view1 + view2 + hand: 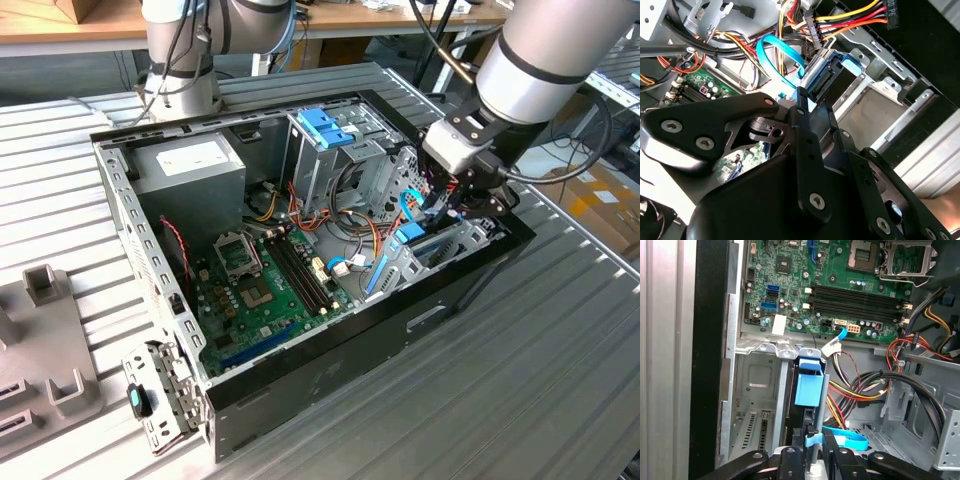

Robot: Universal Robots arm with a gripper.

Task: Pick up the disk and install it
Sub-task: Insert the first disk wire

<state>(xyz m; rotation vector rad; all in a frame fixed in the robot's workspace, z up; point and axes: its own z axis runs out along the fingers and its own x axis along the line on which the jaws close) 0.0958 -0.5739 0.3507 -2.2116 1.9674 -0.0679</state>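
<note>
first wrist view: pincer (812,460) closed on the disk (809,390), which stands on edge in the case's drive bay.
its blue rail shows just ahead of the fingers; beyond lie bundled cables (865,385), then the green motherboard (825,285).

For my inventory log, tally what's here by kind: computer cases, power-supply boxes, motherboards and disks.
Computer case: 1
Power-supply box: 1
Motherboard: 1
Disk, gripped in the claw: 1
Total: 4
</note>
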